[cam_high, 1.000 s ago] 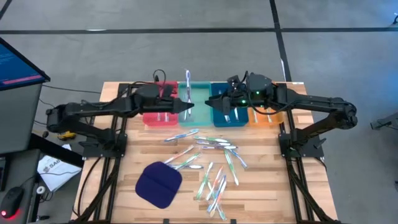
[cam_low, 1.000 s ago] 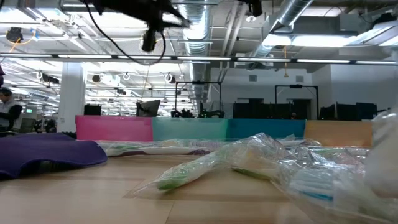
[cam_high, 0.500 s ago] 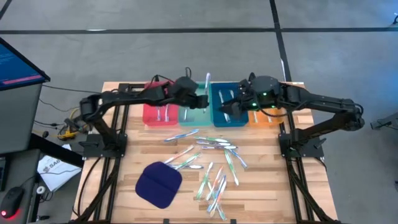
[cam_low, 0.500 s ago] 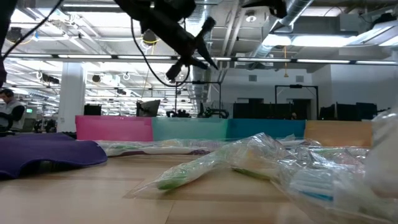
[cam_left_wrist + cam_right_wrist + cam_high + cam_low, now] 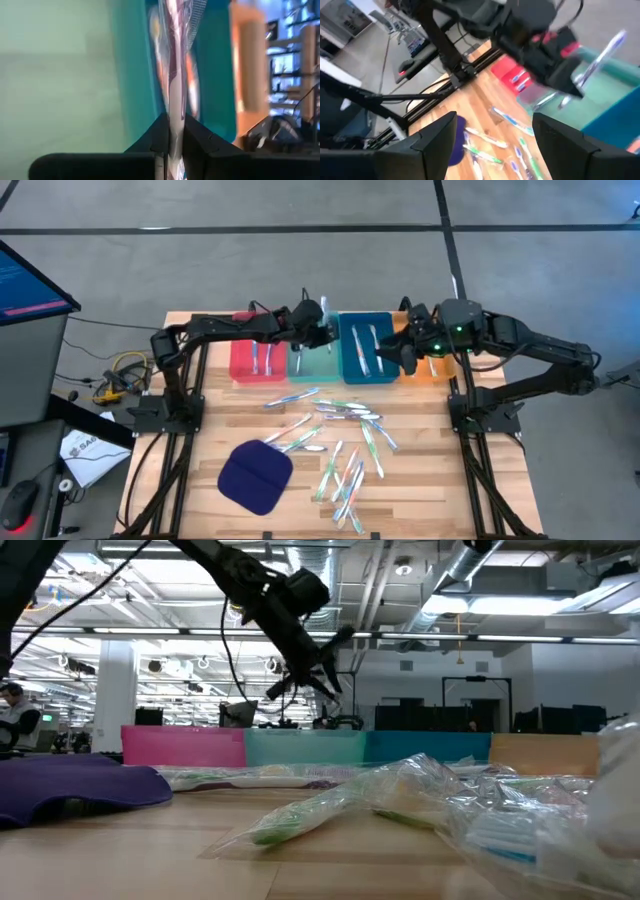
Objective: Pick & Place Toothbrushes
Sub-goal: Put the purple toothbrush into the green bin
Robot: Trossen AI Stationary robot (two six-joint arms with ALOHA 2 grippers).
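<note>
Several wrapped toothbrushes (image 5: 340, 442) lie loose on the wooden table, in front of a row of red (image 5: 240, 360), teal (image 5: 318, 363), blue (image 5: 350, 365) and orange (image 5: 432, 370) trays. My left gripper (image 5: 321, 333) hangs over the teal tray, tipped downward, shut on one wrapped toothbrush (image 5: 175, 55). My right gripper (image 5: 388, 358) hovers open above the blue and orange trays with nothing between its fingers (image 5: 437, 137). The red and blue trays each hold a few toothbrushes. My left gripper pinches one end of the wrapped toothbrush (image 5: 173, 131) between its two fingers. The toothbrush sticks out to the side of the fingertips, crosswise to them. It is lifted clear above the teal tray (image 5: 65, 80), its free end slanting up (image 5: 343, 636).
A dark blue rounded cloth pad (image 5: 255, 476) lies at the near left of the table. A monitor (image 5: 30, 290) stands beyond the table's left edge. Bare wood shows to the right of the loose toothbrushes.
My left gripper has swung from over the red tray toward the table's right, come down over the teal tray and tipped downward, keeping the toothbrush in its hold. My right gripper has drawn back toward the table's right edge, staying open.
</note>
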